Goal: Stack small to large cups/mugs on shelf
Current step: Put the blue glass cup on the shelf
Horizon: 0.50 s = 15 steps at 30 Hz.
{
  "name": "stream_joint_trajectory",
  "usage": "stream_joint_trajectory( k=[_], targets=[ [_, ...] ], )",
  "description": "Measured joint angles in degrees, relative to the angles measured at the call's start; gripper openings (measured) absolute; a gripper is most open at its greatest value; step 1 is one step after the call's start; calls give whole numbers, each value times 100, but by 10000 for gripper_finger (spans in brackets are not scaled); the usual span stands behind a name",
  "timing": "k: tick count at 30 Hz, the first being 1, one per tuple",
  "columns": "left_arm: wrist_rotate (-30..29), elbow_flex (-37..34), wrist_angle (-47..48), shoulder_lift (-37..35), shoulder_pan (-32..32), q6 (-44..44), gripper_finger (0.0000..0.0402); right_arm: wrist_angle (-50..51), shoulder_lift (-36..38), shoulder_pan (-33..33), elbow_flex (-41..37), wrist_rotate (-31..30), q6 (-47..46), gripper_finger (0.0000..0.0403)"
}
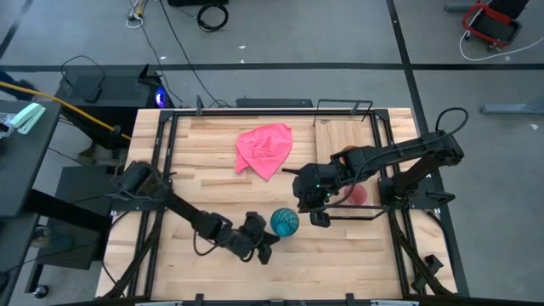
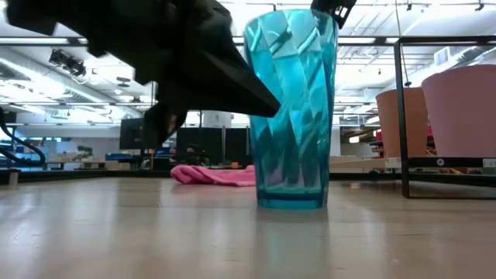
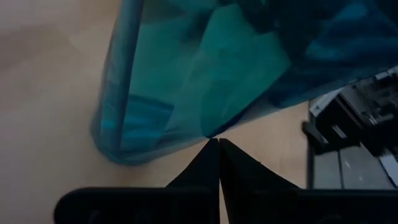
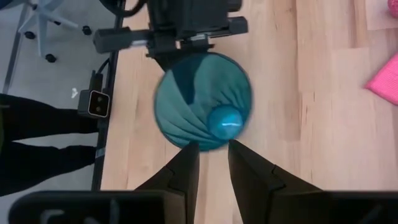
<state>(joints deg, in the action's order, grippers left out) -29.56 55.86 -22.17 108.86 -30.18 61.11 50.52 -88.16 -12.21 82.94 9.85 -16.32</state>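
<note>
The teal-blue cup (image 1: 285, 222) is standing upright on the tabletop (image 1: 204, 183), beside the shelf (image 1: 344, 136). The left gripper (image 3: 217, 142) is touching its side with jaws clenched, empty. The right gripper (image 4: 213, 149) is hovering above its rim, jaws parted.

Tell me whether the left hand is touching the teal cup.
Touching. The left wrist view shows the left hand, fingers shut, with its tips pressed against the teal cup about halfway up its wall, no gap between them.
</note>
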Motion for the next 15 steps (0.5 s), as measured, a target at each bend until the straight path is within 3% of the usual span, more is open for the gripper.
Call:
stream_joint_trajectory(
  k=[15],
  targets=[
    [117, -2, -20, 0, 925, -592, 13, 256, 0, 584, 0, -48, 40, 94]
  ],
)
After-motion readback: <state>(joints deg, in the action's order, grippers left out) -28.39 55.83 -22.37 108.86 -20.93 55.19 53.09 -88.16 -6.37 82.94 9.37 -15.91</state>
